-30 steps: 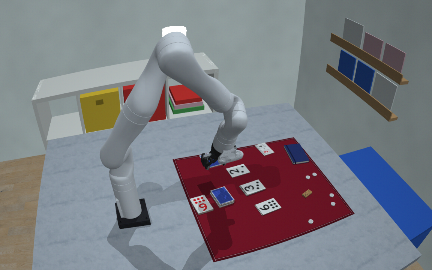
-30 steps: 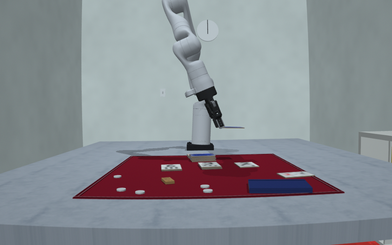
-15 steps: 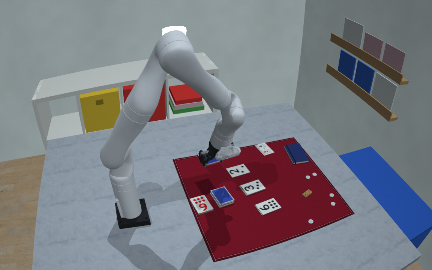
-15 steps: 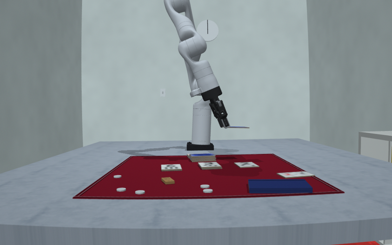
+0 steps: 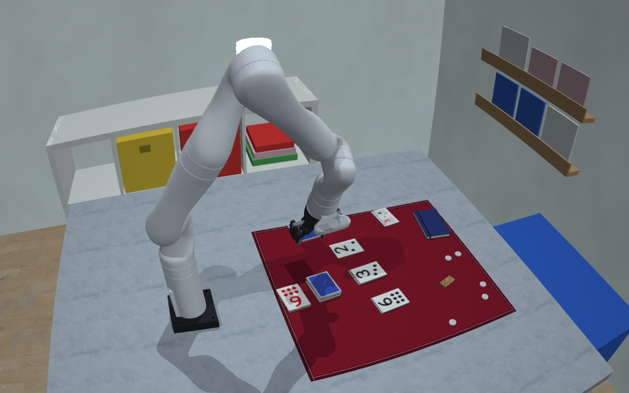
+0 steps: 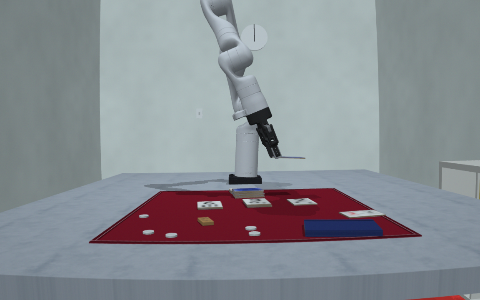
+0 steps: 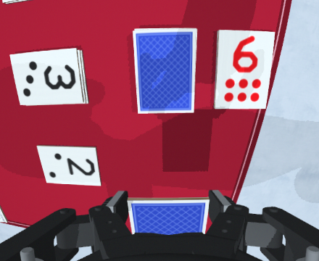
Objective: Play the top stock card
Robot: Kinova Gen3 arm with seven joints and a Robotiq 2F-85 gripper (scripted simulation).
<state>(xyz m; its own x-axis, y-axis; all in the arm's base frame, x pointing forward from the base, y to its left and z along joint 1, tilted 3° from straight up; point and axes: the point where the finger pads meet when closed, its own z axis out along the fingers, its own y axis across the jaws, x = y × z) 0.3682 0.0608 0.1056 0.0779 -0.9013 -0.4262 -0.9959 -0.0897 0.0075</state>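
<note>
My gripper (image 7: pixel 168 202) is shut on a card (image 7: pixel 168 217), blue back up. It holds the card level, well above the red mat's far side (image 6: pixel 290 157), to the left of the black 2 (image 5: pixel 310 235). The face-down stock (image 5: pixel 324 285) lies on the mat, also in the wrist view (image 7: pixel 164 71). A red 6 (image 5: pixel 292 297) lies beside the stock. Face-up piles show a black 2 (image 5: pixel 346 248), a black 3 (image 5: pixel 367 273) and a black 6 (image 5: pixel 390 299). The held card's face is hidden.
A card with red marks (image 5: pixel 384 216) and a dark blue book (image 5: pixel 431 224) lie at the mat's far corner. Several white discs (image 5: pixel 452 255) and a small wooden block (image 5: pixel 446 281) lie on the mat's right side. A white shelf (image 5: pixel 179 146) stands behind the table.
</note>
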